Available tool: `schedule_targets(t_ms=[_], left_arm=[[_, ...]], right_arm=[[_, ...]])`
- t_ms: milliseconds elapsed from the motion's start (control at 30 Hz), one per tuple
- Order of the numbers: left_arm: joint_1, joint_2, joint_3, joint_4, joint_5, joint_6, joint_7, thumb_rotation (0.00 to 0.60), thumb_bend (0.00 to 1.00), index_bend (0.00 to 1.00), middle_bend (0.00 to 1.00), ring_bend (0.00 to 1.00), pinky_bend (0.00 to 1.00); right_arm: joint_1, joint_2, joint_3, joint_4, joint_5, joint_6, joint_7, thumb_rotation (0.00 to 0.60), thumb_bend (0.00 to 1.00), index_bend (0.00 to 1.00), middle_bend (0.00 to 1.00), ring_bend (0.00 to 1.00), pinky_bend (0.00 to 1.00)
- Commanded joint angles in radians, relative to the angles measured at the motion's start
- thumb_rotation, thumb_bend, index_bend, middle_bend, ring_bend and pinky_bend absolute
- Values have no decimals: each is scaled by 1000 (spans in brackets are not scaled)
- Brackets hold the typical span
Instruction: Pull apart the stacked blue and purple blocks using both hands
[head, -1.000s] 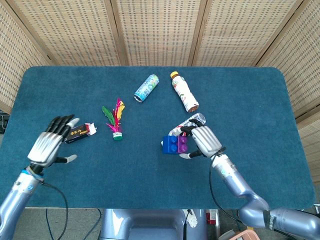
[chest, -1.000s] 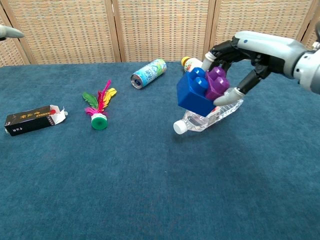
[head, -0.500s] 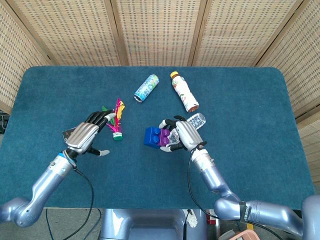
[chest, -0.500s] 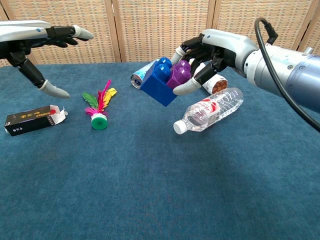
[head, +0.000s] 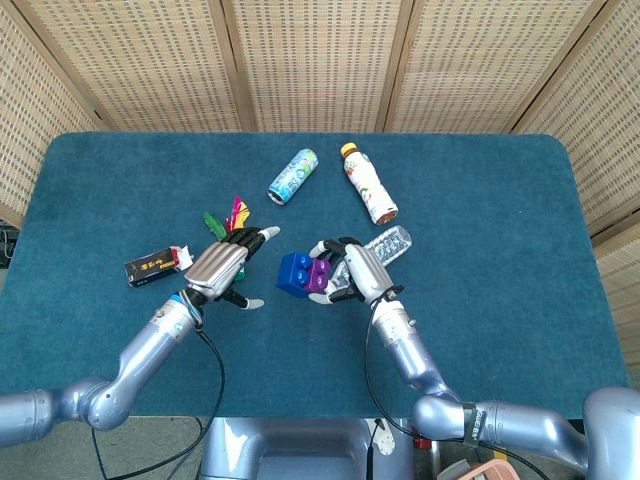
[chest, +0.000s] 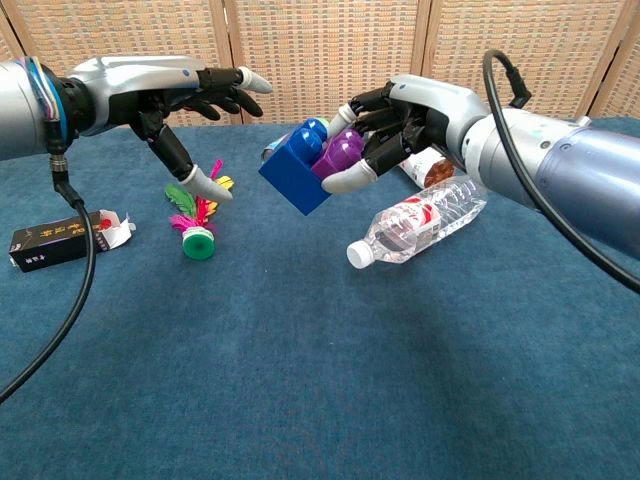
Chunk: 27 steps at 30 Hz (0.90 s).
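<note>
The blue block (head: 294, 273) (chest: 296, 170) and the purple block (head: 317, 277) (chest: 341, 153) are still joined and held in the air above the table. My right hand (head: 355, 270) (chest: 400, 118) grips the purple block, with the blue block sticking out to its left. My left hand (head: 222, 264) (chest: 185, 100) hangs open just left of the blue block, fingers spread toward it, a small gap between them.
A clear plastic bottle (chest: 420, 222) lies under my right hand. A can (head: 293, 175), a yellow-capped bottle (head: 368, 185), a feathered shuttlecock (chest: 197, 210) and a small black carton (head: 156, 267) lie on the blue table (head: 500, 230).
My left hand has swung in from the far left to just beside the blue block. My right hand has carried the joined blocks leftward.
</note>
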Motion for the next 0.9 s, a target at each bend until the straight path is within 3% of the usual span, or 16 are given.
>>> schedule_targets(t_ms=[33,367,700,900], left_arm=[[-25,-28,8,7,-44,22,26,600,0,178,165,110,84],[-48,-78,10,39,-73,38,-3,600,0,228,229,146,105],[-65,-74,7,-1,-111,33,-31,600,0,263,265,166,115],[-67,-70,2,-3,-112,35,-63,600,59,351,332,213,134]], right_arm=[[1,-3,1,3,2,-3,9,600,176,478,564,433,128],[-1,7,-4,-13,-7,-35,61,600,176,481,568,434,128],[5,5,-3,-27,-9,-34,76,600,176,487,570,434,128],[7,9,2,-42,0,-33,84,600,176,489,572,434,128]])
